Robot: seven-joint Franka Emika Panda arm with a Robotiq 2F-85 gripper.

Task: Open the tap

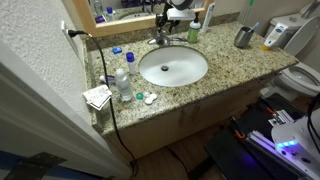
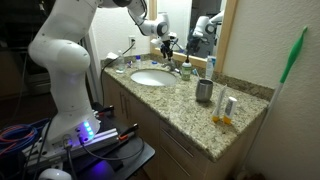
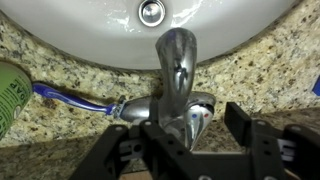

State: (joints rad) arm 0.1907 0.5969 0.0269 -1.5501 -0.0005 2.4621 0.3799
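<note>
The tap is a shiny chrome faucet behind the white oval basin. In the wrist view its spout points toward the drain. Its lever handle, marked with blue and red dots, lies between my fingers. My gripper is open and straddles the handle, with a gap showing on the right side. In both exterior views the gripper hangs just above the tap at the back of the basin.
A blue toothbrush and a green object lie left of the tap. A grey metal cup, a clear bottle and small items stand on the granite counter. The mirror is behind, and a black cable hangs down.
</note>
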